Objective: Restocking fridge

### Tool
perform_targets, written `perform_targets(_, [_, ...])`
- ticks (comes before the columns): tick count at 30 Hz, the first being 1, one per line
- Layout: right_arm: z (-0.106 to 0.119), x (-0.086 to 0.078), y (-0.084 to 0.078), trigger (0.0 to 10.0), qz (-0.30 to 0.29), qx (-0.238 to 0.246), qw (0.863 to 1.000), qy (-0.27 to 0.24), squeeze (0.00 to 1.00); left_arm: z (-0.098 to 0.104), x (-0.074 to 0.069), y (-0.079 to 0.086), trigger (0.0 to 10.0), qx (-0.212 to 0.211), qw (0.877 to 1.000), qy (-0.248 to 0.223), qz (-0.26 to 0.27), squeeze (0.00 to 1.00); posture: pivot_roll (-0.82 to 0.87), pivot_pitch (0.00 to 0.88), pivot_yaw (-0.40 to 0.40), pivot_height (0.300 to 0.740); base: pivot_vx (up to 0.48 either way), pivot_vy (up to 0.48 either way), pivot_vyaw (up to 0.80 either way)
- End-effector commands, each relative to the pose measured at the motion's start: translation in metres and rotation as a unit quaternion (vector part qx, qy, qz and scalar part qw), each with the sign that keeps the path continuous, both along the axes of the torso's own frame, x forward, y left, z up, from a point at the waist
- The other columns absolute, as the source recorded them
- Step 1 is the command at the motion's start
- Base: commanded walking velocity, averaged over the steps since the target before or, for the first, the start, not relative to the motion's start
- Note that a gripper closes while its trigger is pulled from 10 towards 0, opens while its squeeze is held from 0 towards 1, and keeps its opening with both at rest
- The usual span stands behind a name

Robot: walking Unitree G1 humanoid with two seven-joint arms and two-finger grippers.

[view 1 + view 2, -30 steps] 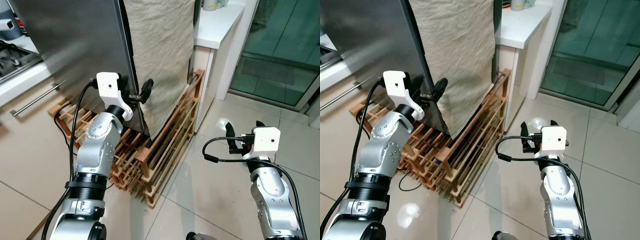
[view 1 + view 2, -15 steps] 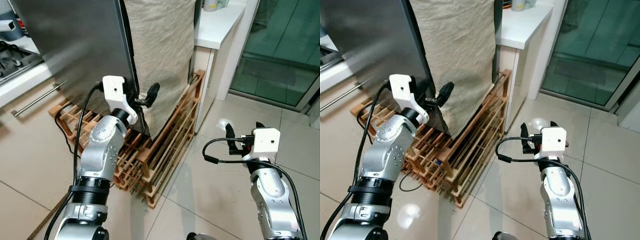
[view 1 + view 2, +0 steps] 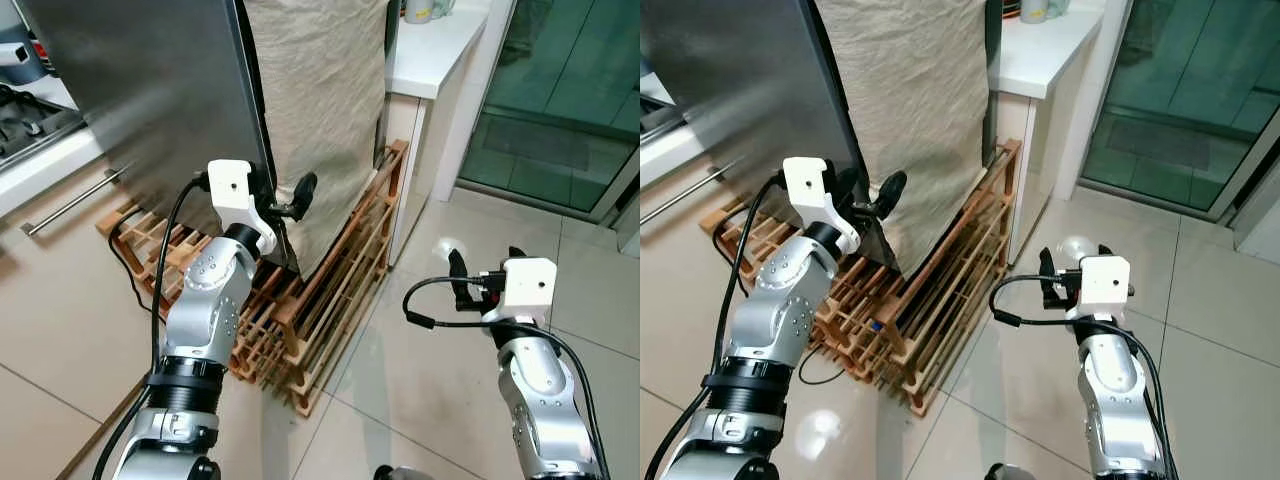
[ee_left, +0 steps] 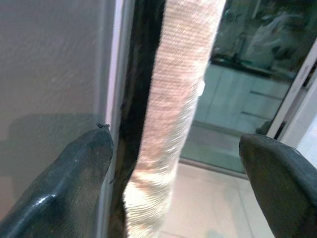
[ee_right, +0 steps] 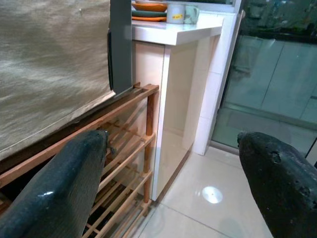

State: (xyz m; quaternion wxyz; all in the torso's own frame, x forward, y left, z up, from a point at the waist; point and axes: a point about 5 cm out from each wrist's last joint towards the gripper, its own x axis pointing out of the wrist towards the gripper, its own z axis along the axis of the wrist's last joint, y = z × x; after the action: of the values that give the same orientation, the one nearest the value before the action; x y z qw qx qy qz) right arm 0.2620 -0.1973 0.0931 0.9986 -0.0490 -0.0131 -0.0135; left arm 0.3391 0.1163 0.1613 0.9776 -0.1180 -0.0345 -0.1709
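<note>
The fridge's steel door (image 3: pixel 150 90) stands at the upper left, with a beige cloth (image 3: pixel 320 100) hanging over the body beside it. My left gripper (image 3: pixel 282 198) is open at the door's lower edge. In the left wrist view the left gripper (image 4: pixel 176 146) has one finger (image 4: pixel 74 178) against the steel face and the other finger (image 4: pixel 277 183) out past the cloth (image 4: pixel 173 99), with the dark door gap between them. My right gripper (image 3: pixel 483 265) hangs open over the floor tiles to the right, holding nothing, and in the right wrist view the right gripper (image 5: pixel 173 144) faces the rack and counter.
A slatted wooden rack (image 3: pixel 330 290) lies under the fridge. A white counter (image 3: pixel 430 50) with a cup (image 3: pixel 418 10) stands behind it, and a glass sliding door (image 3: pixel 560 90) is at the right. A drawer handle (image 3: pixel 75 198) and stove (image 3: pixel 25 115) are at the left.
My left gripper has shifted slightly down and right, closer onto the door's edge. The right arm has hardly moved.
</note>
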Motion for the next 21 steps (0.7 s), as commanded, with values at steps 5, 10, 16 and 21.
perform_targets(5, [0.001, 0.002, 0.003, 10.0, 0.001, 0.002, 1.000, -0.001, 0.07, 0.000, 0.008, -0.001, 10.0, -0.049, 0.998, 0.030, 0.023, 0.00, -0.10, 0.000, 0.086, 0.740, 0.000, 0.000, 0.00])
perform_targets(10, [0.001, 0.001, 0.000, 10.0, -0.002, 0.001, 1.000, -0.002, 0.07, 0.001, 0.012, -0.004, 10.0, -0.074, 0.996, 0.036, 0.021, 0.00, -0.11, 0.000, 0.087, 0.740, 0.000, 0.000, 0.00])
perform_targets(16, [0.002, 0.002, -0.001, 10.0, -0.002, 0.001, 1.000, -0.003, 0.07, 0.022, 0.011, -0.032, 10.0, -0.036, 0.997, -0.035, -0.060, 0.00, -0.10, 0.000, 0.081, 0.740, 0.000, 0.000, 0.00])
perform_targets(21, [0.003, 0.004, -0.001, 10.0, -0.001, 0.002, 1.000, -0.003, 0.07, 0.034, 0.009, -0.061, 10.0, -0.010, 0.986, -0.077, -0.149, 0.00, -0.10, 0.000, 0.081, 0.740, 0.000, 0.000, 0.00])
